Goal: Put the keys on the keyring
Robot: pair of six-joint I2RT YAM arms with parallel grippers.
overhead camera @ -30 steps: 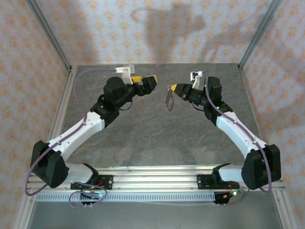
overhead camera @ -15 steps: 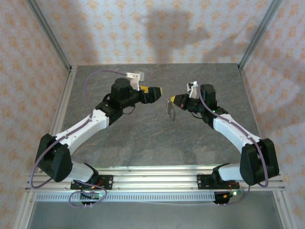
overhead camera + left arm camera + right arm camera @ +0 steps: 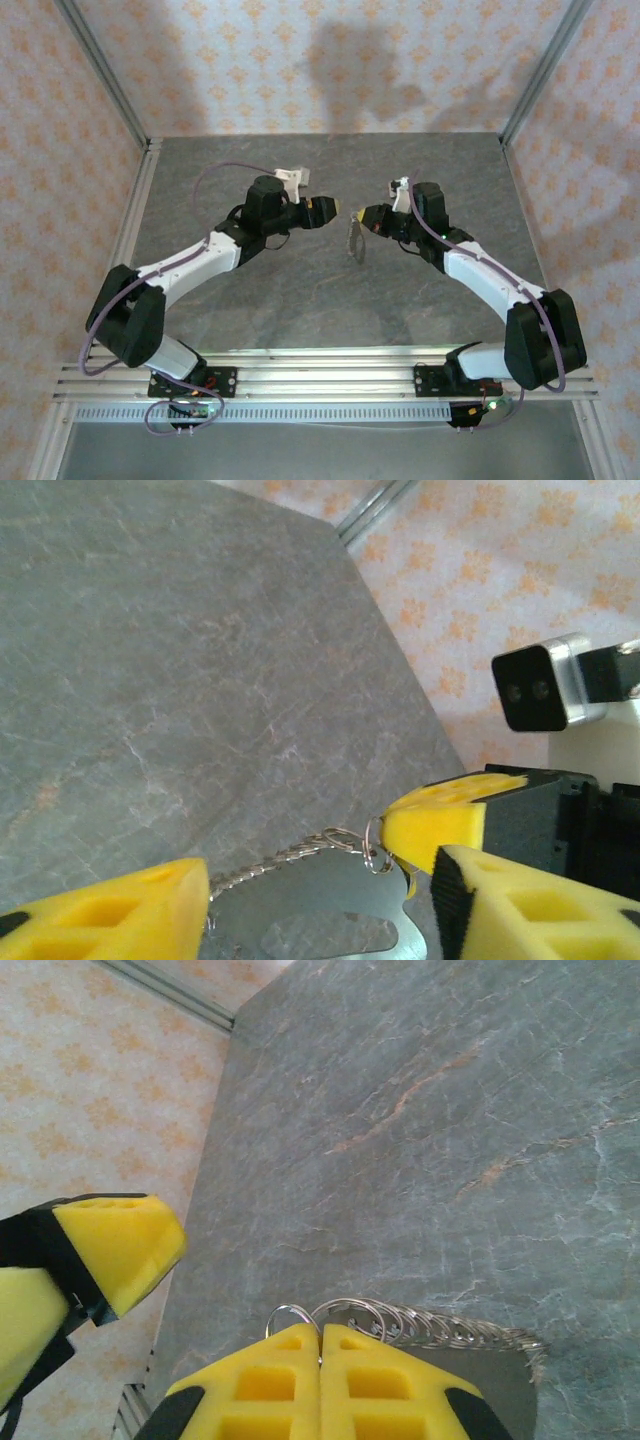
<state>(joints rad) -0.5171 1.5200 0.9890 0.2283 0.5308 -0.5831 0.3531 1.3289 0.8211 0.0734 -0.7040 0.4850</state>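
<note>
**Item 1: table** (image 3: 300, 300). Grey stone-pattern top. Patterned orange-and-cream walls (image 3: 300, 60) stand on its left, far and right sides. An aluminium rail (image 3: 320, 358) along the near edge carries both arm bases.

**Item 2: keyring** (image 3: 354, 240). It is located over the middle of the table, between the two arm tips, hanging below the right arm's tip.
- Parts, as seen in the left wrist view:
  - a small split ring (image 3: 371, 842)
  - a short fine chain (image 3: 270, 858) running from that ring
  - a grey metal loop (image 3: 250, 910) at the bottom of the picture
- The loop's lower end hangs clear of the table.

**Item 3: right end effector** (image 3: 366, 217). It reaches in from the right and points left.
- The right wrist view shows its yellow fingers (image 3: 370, 1385) pressed together with no gap.
- The small split ring sits right at their tips, and the chain lies just beyond.
- State: clamped on the keyring at the split-ring end.
- A small boxed camera (image 3: 540, 685) rides above it.

**Item 4: left end effector** (image 3: 337, 207). It reaches in from the left and points right, with its tip just beside the right arm's tip.
- The left wrist view shows its yellow fingers (image 3: 110, 910) standing apart.
- The chain and loop lie in the gap between them.
- The chain's end runs close to the left-hand finger, but contact cannot be confirmed.
- State: apart, with nothing visibly gripped.
</note>
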